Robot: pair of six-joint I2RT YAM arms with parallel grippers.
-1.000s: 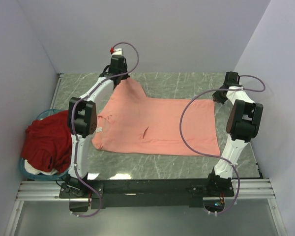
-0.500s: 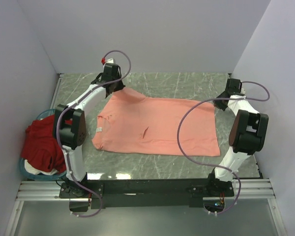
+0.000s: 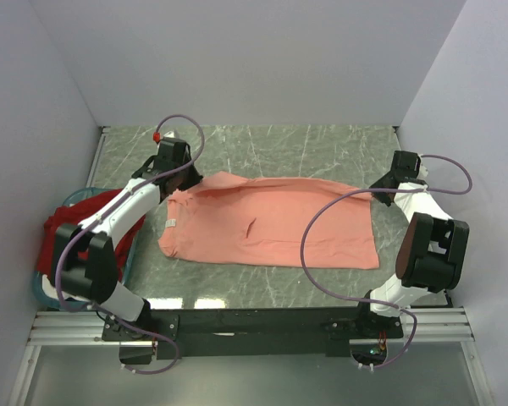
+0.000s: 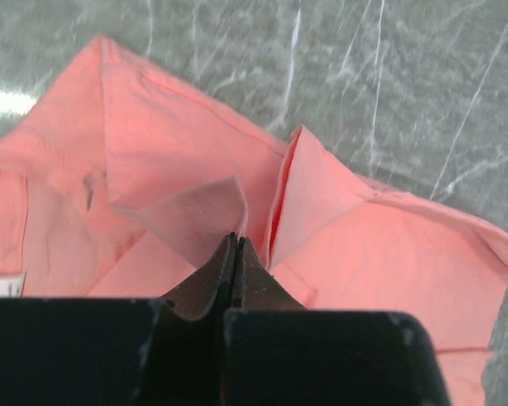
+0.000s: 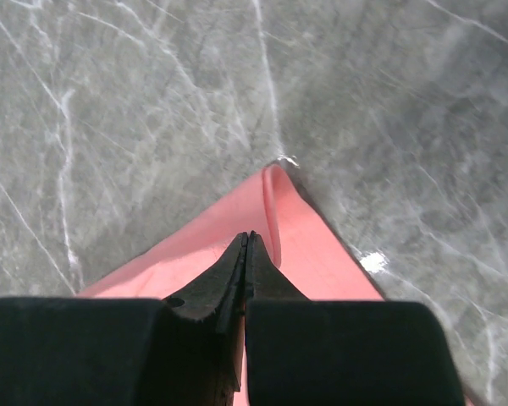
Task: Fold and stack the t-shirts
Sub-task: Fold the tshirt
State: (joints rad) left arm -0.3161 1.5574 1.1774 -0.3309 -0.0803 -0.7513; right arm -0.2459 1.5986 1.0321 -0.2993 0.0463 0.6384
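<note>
On far edge, left gripper (image 4: pixel 234 245) and right gripper (image 5: pixel 247 241) clamp pink t-shirt (image 3: pixel 271 224), dragged nearer since earlier.

The grey-green marbled desk (image 3: pixel 322 144) carries a salmon-pink t-shirt (image 3: pixel 279 228), spread across its middle with the far edge turned over toward the near side. A teal basket (image 3: pixel 41 290) sits at its left edge.

We see the shirt (image 3: pixel 271 228) lying spread on the middle of the surface (image 3: pixel 322 148), its far edge turned over onto itself. Our left pincer (image 3: pixel 184 182) sits at its far left corner and our right pincer (image 3: pixel 386 188) at its far right corner, each pinching cloth. At the surface's left edge, the basket (image 3: pixel 44 292) holds the second shirt (image 3: pixel 72 245), beneath our left arm.
</note>
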